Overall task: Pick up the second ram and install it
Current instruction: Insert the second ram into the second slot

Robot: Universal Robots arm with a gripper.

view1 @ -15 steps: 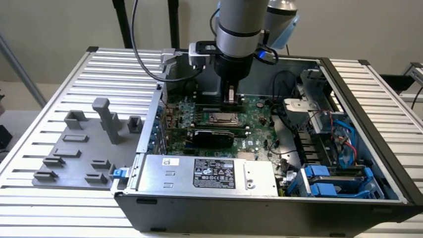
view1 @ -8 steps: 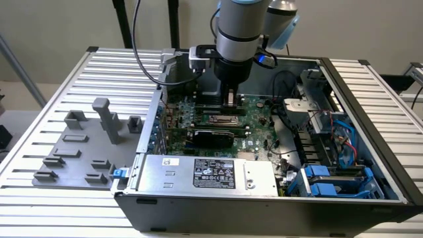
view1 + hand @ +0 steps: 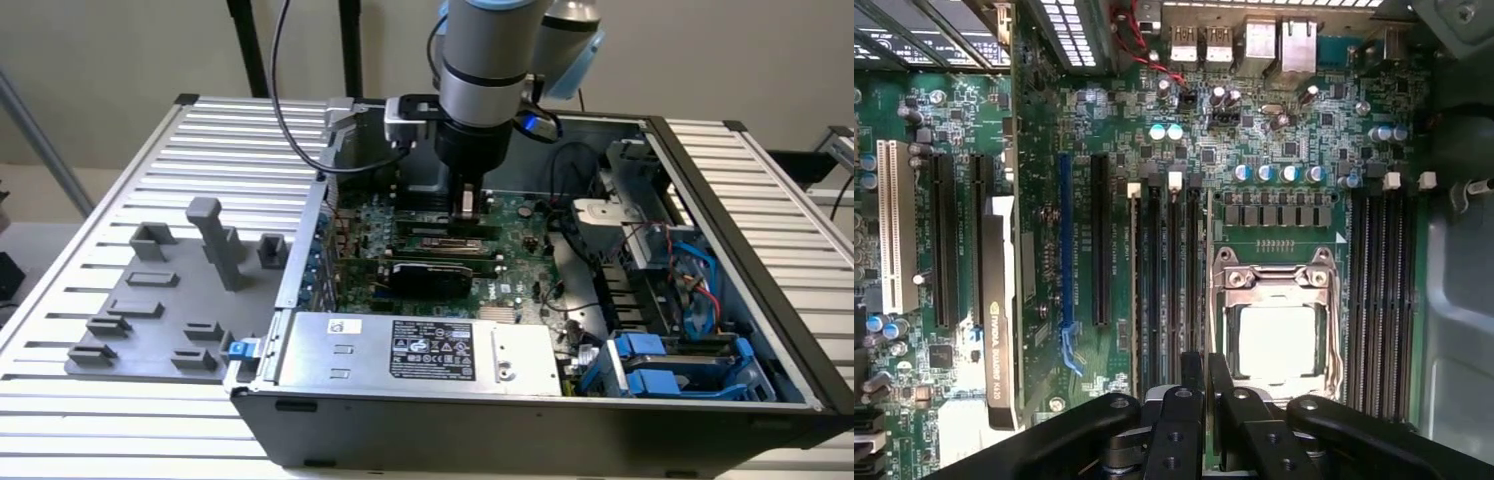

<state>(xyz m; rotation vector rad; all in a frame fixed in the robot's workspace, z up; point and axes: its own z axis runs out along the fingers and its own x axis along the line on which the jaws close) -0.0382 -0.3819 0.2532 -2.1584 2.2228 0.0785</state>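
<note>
Wrist view: my gripper [image 3: 1206,385] has its two black fingers [image 3: 1184,420] set to a narrow gap. They pinch a thin dark edge that I judge to be the second ram [image 3: 1206,362], seen edge-on. Directly under the tips runs a bank of black memory slots [image 3: 1166,290] with white latches [image 3: 1175,181]. The slots lie just beside the bare processor socket [image 3: 1276,335] on the green motherboard [image 3: 1284,130], and a graphics card [image 3: 995,330] stands further off.

In the exterior view I hang low inside the open computer case [image 3: 534,425], near the motherboard's middle. A grey fixture [image 3: 160,300] lies on the tabletop [image 3: 120,420] toward the exterior view's left edge.

I judge the pickup done and insertion in hand. Seating calls for the strip to sit parallel over one slot, then a straight, even push.
</note>
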